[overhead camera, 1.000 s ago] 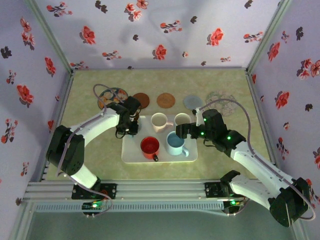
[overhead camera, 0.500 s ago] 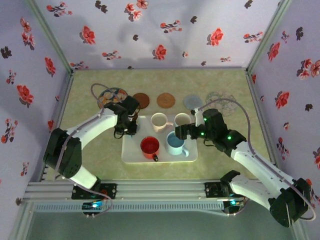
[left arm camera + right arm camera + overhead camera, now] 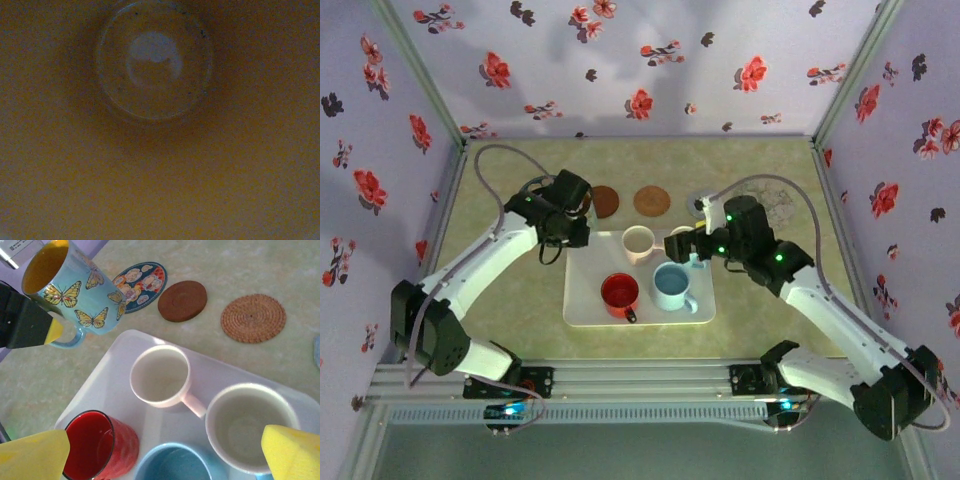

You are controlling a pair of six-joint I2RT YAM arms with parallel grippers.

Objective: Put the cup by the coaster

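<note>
change: butterfly cup (image 3: 75, 295) lifted off tray (image 3: 100, 385), now left of it, by coaster (image 3: 140, 280)
left tool (image 3: 562, 218): gripping butterfly cup
right tool (image 3: 164, 454): wide, above tray
next: set down

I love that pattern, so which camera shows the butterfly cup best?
The right wrist view: the butterfly cup shows its blue side, its butterflies, its handle and its yellow inside. The left wrist view looks straight down into it, dim and yellow, with no pattern. In the top view the left gripper hides most of it.
</note>
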